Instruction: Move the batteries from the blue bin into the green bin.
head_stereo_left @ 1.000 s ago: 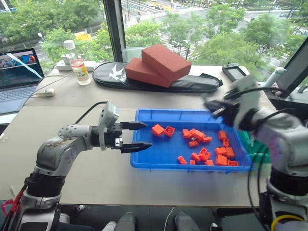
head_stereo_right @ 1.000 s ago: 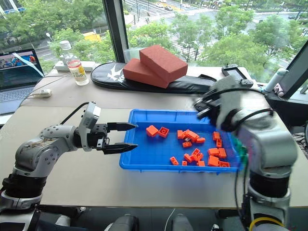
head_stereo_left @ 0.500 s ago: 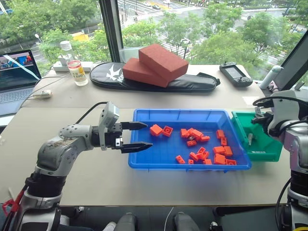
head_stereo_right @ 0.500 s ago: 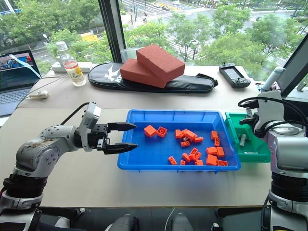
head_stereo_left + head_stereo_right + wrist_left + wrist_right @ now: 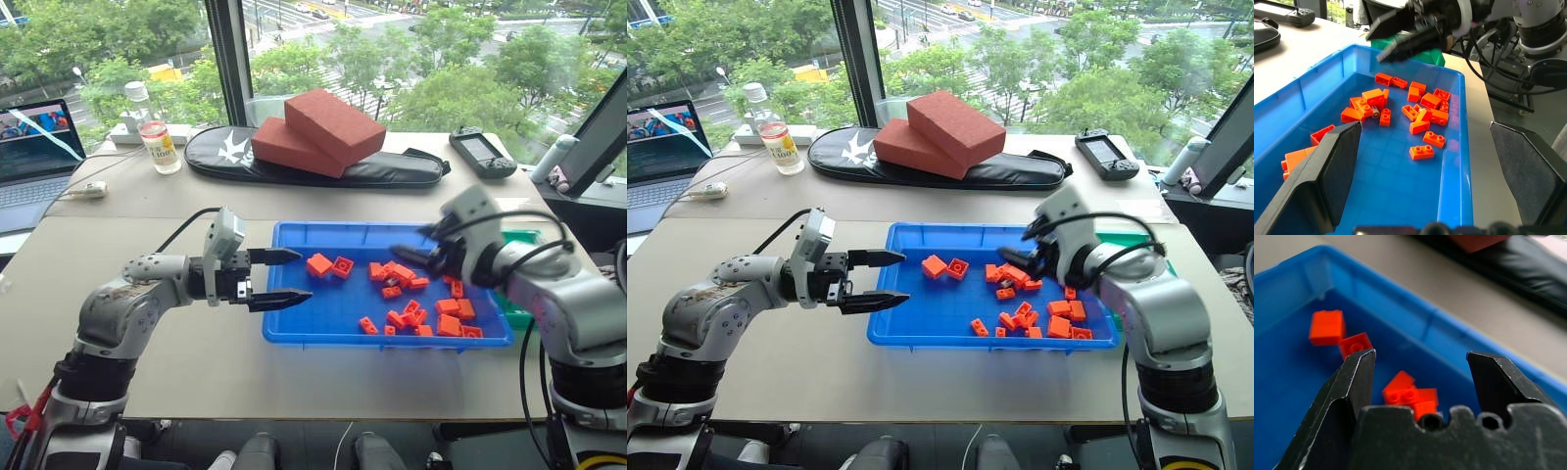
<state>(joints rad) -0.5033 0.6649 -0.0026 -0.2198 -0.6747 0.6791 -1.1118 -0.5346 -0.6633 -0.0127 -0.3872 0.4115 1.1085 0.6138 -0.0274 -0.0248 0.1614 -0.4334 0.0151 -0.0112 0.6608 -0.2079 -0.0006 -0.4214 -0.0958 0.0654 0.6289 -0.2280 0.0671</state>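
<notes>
Hovering over the blue bin point(image 5: 294, 338), both grippers' jaws gape empty.

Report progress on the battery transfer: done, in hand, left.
Done: cannot be counted, because the right arm hides the inside of the green bin.
In hand: nothing. The right gripper hangs open and empty over the orange bricks in the blue bin. The left gripper is open at the bin's end.
Left: what looks like one battery lies among the bricks.
</notes>
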